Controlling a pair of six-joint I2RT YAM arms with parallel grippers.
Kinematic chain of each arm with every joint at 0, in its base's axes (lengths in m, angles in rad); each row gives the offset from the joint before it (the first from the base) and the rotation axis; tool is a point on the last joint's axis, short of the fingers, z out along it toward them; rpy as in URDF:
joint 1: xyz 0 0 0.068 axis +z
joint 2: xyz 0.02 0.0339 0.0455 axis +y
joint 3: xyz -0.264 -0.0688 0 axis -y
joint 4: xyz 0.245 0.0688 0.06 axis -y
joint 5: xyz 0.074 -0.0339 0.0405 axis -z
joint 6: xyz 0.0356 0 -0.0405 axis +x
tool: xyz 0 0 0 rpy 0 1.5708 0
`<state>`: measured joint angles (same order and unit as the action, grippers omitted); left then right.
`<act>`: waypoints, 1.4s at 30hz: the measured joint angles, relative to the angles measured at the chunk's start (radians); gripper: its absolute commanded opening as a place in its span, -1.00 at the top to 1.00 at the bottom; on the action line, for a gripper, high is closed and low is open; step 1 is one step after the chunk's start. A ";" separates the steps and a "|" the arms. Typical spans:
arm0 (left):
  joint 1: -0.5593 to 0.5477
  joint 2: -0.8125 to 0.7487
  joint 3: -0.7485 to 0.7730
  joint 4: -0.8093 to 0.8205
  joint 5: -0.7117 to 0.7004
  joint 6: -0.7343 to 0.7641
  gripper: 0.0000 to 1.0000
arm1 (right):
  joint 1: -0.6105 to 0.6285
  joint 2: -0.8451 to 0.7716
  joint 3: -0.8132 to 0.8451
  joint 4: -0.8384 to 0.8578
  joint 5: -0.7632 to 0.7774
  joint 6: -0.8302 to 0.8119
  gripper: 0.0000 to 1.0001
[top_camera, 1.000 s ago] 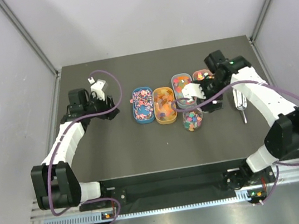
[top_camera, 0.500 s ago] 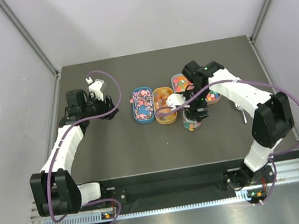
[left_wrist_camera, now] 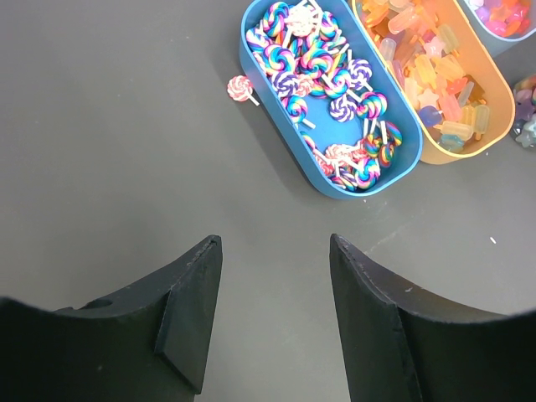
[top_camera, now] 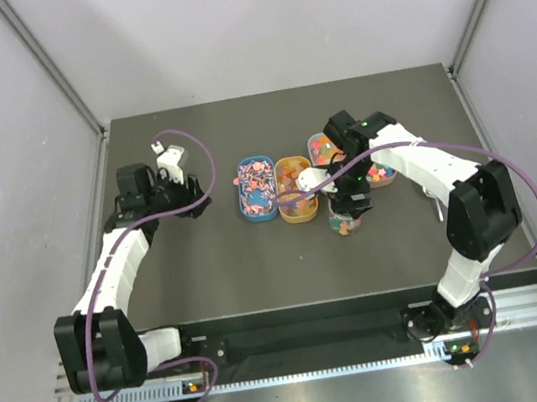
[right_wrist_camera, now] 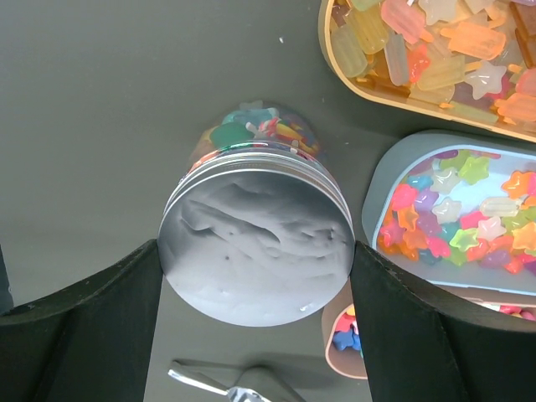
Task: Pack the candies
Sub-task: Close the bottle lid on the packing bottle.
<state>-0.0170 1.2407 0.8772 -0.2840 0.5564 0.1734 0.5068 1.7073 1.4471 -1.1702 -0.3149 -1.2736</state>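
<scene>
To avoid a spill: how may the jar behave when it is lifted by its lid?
The jar looks rigid, so it should not deform. Its smooth metal lid may slip under a side grip. Holding many candies, it is probably fairly heavy.

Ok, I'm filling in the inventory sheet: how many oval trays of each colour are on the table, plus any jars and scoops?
Blue tray: 1
Orange tray: 1
Grey tray: 1
Pink tray: 1
Lidded jar: 1
Metal scoop: 1
Total: 6
</scene>
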 measured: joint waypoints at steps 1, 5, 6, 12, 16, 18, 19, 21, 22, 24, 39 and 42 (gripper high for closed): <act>0.000 -0.001 0.000 0.000 0.000 0.000 -0.18 | 0.000 0.000 0.000 0.000 0.000 0.002 0.91; 0.002 -0.002 0.000 0.000 0.000 0.000 -0.18 | 0.002 0.002 -0.008 0.015 0.006 0.005 0.72; 0.003 -0.002 -0.001 0.000 0.000 0.000 -0.18 | 0.002 0.002 -0.010 0.018 0.007 0.007 0.63; 0.003 -0.006 -0.003 -0.001 0.000 0.002 -0.19 | 0.002 0.001 -0.016 0.026 0.009 0.015 -0.11; 0.003 -0.013 -0.003 -0.003 0.005 0.011 -0.20 | 0.002 -0.016 -0.036 0.035 0.010 0.019 -0.99; 0.003 -0.013 -0.002 -0.007 0.010 0.013 -0.20 | 0.002 -0.032 -0.050 0.038 0.015 0.021 -0.99; 0.003 -0.013 -0.002 -0.010 0.013 0.013 -0.20 | 0.002 -0.039 -0.056 0.040 0.018 0.021 -0.99; 0.003 -0.013 -0.002 -0.015 0.020 0.018 -0.20 | 0.002 -0.053 -0.061 0.040 0.023 0.022 -0.99; 0.003 -0.013 -0.002 -0.016 0.023 0.020 -0.20 | 0.002 -0.060 -0.061 0.040 0.026 0.023 -0.99; 0.003 -0.013 -0.002 -0.019 0.027 0.027 -0.20 | 0.002 -0.076 -0.061 0.039 0.026 0.027 -1.00; -0.240 -0.016 0.106 -0.168 0.046 0.174 -0.36 | -0.227 -0.238 0.030 0.097 -0.134 0.220 -0.99; -0.303 -0.011 0.096 -0.127 0.112 0.036 -0.37 | -0.293 -0.318 0.047 0.182 -0.172 0.277 -0.99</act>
<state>-0.3195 1.2297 0.9733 -0.4110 0.6682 0.2092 0.2142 1.3891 1.4944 -0.9882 -0.4870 -0.9970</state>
